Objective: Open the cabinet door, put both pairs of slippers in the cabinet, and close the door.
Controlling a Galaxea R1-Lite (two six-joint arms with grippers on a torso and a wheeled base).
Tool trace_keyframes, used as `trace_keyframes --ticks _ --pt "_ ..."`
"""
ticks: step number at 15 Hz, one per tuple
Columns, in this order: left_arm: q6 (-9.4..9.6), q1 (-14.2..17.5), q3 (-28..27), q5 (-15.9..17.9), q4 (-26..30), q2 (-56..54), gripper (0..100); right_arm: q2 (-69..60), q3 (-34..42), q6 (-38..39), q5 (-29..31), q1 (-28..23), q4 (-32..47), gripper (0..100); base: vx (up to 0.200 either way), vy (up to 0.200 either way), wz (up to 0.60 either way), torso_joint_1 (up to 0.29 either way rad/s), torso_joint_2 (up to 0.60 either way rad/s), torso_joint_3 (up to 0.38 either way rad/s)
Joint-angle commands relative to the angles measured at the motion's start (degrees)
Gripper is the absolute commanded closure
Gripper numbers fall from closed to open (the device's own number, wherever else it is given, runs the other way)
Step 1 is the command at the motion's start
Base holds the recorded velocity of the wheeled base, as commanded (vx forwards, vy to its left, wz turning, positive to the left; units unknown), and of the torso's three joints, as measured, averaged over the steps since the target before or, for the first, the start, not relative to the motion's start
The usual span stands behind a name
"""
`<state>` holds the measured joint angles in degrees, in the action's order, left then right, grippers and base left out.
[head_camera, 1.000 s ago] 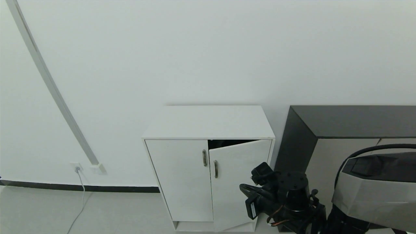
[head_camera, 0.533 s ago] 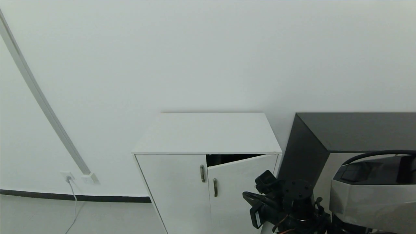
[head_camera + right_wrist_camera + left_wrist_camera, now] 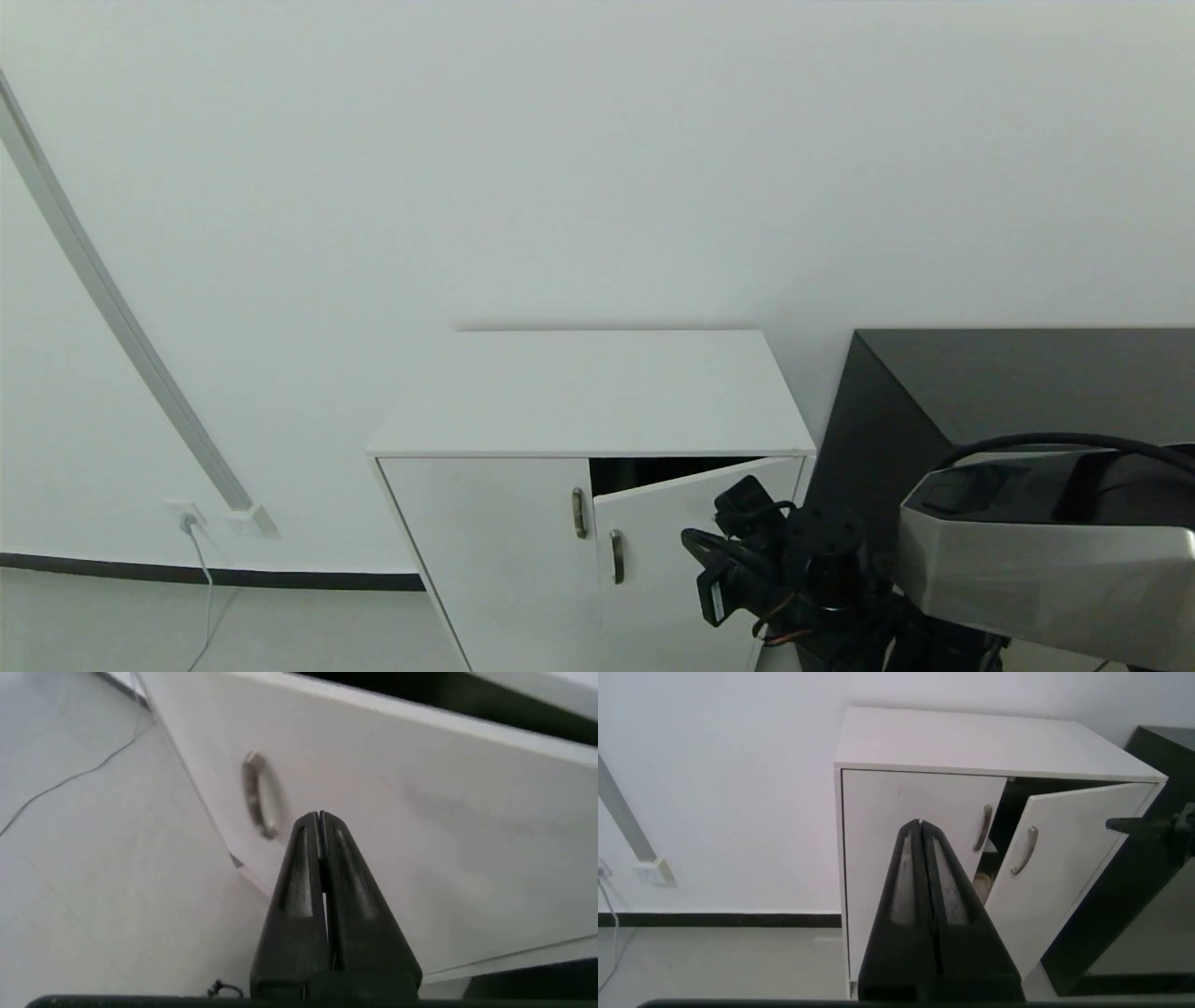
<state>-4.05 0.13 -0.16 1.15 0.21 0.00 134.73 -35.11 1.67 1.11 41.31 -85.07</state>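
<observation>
The white cabinet (image 3: 597,392) stands against the wall, its left door (image 3: 485,551) shut and its right door (image 3: 653,532) ajar. My right gripper (image 3: 693,539) is shut and empty, and hangs just in front of the ajar door, to the right of the door's handle (image 3: 615,556). In the right wrist view the shut right gripper (image 3: 320,819) points at the door face close to the handle (image 3: 258,794). My left gripper (image 3: 920,826) is shut and empty, some way off and facing the cabinet front (image 3: 915,831). Something tan (image 3: 982,868) shows in the gap; I cannot tell what.
A black cabinet (image 3: 1018,373) stands right beside the white one. On the wall to the left run a slanted cable duct (image 3: 112,308) and a socket with a white cable (image 3: 191,532). Bare floor (image 3: 187,625) lies left of the cabinet.
The whole head view has shifted: the camera has come nearer the cabinet. The right gripper stays in front of the ajar right door, which is still about as far open.
</observation>
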Motion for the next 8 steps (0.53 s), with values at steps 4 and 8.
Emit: trace_keyframes --ticks 4,8 --pt "-0.08 0.04 -0.02 0.0 -0.03 0.09 100 2.03 -9.72 -0.26 0.12 -2.47 8.6 100 0.0 0.0 0.0 0.0 0.0 0.0" --pt "-0.17 -0.05 0.07 -0.09 -0.03 0.09 100 2.99 -15.43 -0.26 0.12 -3.35 14.58 100 0.0 0.0 0.0 0.0 0.0 0.0"
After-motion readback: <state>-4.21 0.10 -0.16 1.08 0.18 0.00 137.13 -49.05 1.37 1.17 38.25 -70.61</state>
